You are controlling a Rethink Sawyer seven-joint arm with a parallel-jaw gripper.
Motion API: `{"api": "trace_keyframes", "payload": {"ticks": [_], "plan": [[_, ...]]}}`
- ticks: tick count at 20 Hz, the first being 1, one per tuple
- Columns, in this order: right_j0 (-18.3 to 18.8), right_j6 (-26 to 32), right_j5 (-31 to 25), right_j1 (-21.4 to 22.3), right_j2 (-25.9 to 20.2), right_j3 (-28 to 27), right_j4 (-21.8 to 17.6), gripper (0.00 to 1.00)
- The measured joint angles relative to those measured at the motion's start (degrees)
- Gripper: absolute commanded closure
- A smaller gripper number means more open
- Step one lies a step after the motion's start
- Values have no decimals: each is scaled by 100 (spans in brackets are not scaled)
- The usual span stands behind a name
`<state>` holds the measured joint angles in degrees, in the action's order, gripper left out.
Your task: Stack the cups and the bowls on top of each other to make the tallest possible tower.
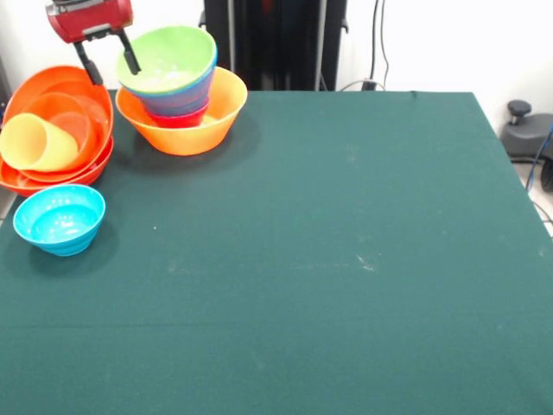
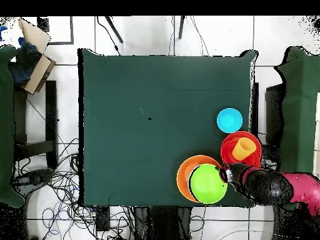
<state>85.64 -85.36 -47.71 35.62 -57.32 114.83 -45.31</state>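
Jaws (image 1: 109, 65) apart, beside tower (image 1: 181, 104)

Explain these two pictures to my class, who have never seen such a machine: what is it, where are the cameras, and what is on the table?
It is a robot arm ending in a gripper, open and holding nothing. One camera faces the robot across the table; the other looks straight down. On the green table, a large light-orange bowl holds a stack topped by a lime green bowl. Beside it, red-orange bowls cradle a pale-yellow tumbler on its side. A cyan bowl sits alone.
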Motion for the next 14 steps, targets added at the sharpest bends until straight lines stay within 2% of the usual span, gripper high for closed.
{"api": "trace_keyframes", "payload": {"ticks": [7,14], "plan": [[141,482,-92,-137,2,-190,-15,0],[78,780,-92,-417,42,-482,-155,0]]}}
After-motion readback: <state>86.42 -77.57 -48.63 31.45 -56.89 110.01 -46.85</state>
